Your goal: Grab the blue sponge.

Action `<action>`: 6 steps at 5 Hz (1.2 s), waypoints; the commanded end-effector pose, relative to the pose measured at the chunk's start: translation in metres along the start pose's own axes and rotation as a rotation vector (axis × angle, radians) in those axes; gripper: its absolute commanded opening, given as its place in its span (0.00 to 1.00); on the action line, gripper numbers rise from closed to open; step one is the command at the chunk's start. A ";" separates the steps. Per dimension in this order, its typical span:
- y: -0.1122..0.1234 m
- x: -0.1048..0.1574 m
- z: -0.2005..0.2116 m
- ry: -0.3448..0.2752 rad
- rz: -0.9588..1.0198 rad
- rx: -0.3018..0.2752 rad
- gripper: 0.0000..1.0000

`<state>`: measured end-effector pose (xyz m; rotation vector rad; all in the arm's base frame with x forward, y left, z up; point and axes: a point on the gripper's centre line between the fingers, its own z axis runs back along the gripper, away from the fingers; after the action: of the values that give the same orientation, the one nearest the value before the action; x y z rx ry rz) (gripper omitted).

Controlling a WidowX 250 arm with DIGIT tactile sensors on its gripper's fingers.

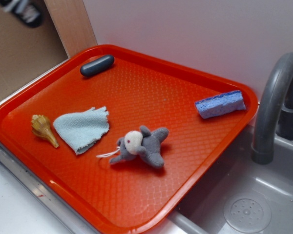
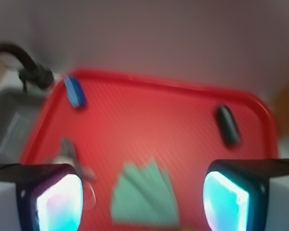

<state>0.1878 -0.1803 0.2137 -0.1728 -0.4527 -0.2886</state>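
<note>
Orange-red textured plastic tray (image 1: 151,92) as landmark, sitting beside a grey sink basin (image 1: 244,204) with a grey curved faucet (image 1: 272,105) just off its right edge. Small periwinkle-blue porous rectangular sponge (image 1: 220,104) lying flat at the tray's far-right corner, close to the rim, long axis roughly along that rim, nearest the faucet, well apart from everything else on the tray. Same sponge in the wrist view (image 2: 74,91) at the tray's upper-left corner, blurred. Dark grey oblong pebble-like bar (image 1: 97,65) at the tray's far-left corner, near the rim; seen in the wrist view (image 2: 228,125) toward the upper right. Pale blue frayed cloth (image 1: 83,128) spread flat on the tray's left part; wrist view (image 2: 144,197) puts it low centre, between the fingers. Tan spiral seashell (image 1: 43,129) just beside the cloth's left edge, near the tray's left rim. Grey plush toy with a pale face (image 1: 140,145) at tray centre-front, just right of the cloth, not touching it. Gripper (image 2: 143,202) visible in the wrist view and partly at the exterior view's top-left edge, above the tray's near side over the cloth area: fingers (image 2: 60,202) spread wide, nothing between them, nothing held. Sponge far from the gripper, at the opposite corner of the tray. Wrist picture motion-blurred, fine detail unreadable.
</note>
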 end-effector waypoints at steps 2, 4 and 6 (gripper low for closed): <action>-0.072 0.052 -0.063 -0.061 -0.112 -0.158 1.00; -0.097 0.065 -0.137 0.011 -0.195 -0.130 1.00; -0.115 0.064 -0.189 0.071 -0.240 -0.195 1.00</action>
<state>0.2849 -0.3370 0.0530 -0.2533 -0.2976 -0.5665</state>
